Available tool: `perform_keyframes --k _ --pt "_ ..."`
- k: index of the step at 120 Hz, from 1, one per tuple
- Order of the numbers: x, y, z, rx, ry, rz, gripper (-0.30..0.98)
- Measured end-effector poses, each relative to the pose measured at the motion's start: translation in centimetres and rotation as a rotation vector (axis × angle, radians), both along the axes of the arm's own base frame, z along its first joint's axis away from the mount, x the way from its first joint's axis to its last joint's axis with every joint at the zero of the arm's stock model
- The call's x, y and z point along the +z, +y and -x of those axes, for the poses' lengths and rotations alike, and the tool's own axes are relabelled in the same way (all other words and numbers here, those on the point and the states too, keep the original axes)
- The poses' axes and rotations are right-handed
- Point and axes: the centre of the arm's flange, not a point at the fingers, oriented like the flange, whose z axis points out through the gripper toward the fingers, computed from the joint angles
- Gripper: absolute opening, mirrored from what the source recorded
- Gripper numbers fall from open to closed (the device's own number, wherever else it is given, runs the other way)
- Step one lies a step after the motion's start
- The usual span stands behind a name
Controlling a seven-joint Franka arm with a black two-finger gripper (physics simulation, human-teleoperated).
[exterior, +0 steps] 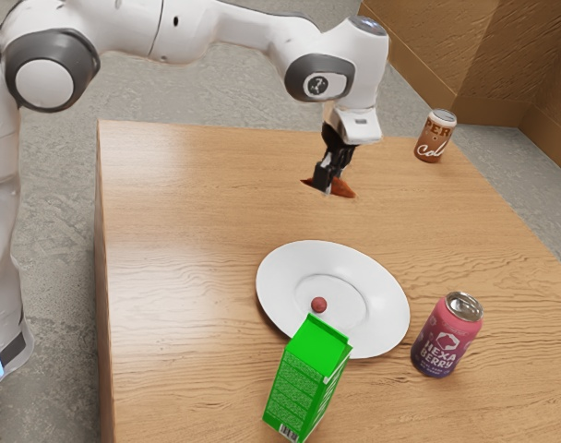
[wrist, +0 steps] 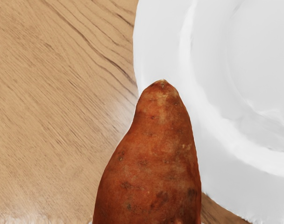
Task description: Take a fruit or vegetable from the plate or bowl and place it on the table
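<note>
My gripper (exterior: 328,179) is shut on an orange-brown sweet potato (exterior: 342,189), whose ends stick out on both sides of the fingers. In the wrist view the sweet potato (wrist: 156,158) looms large, its narrow tip pointing away from the hand, with wood and the plate's rim behind it. The white plate (exterior: 382,318) lies on the table, nearer the exterior camera than the gripper; a small round red fruit (exterior: 318,305) rests in it. In the wrist view the plate (wrist: 163,42) appears beside the sweet potato's tip.
A green carton (exterior: 304,383) stands against the plate's near side in the exterior view, hiding part of its rim. A pink and purple can (exterior: 445,337) is to the plate's right there. Farther back stands a brown cola can (exterior: 435,138), near the wooden table's (exterior: 179,240) far edge.
</note>
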Motion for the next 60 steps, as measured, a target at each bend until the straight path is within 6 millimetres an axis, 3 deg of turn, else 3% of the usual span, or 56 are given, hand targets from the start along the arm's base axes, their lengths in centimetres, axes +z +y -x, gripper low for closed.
perform_keyframes --k 12,30,37,48,60 --pt "0.2 4.4 0.7 0.099 0.026 -0.012 0.17" --pt "0.3 8.9 1.5 0.209 0.048 -0.027 0.17" --pt "0.2 9.4 1.6 0.227 0.053 -0.032 0.18" --pt "0.2 9.1 1.5 0.232 0.06 -0.045 0.41" --pt "0.2 8.9 1.4 0.241 0.061 -0.05 0.55"
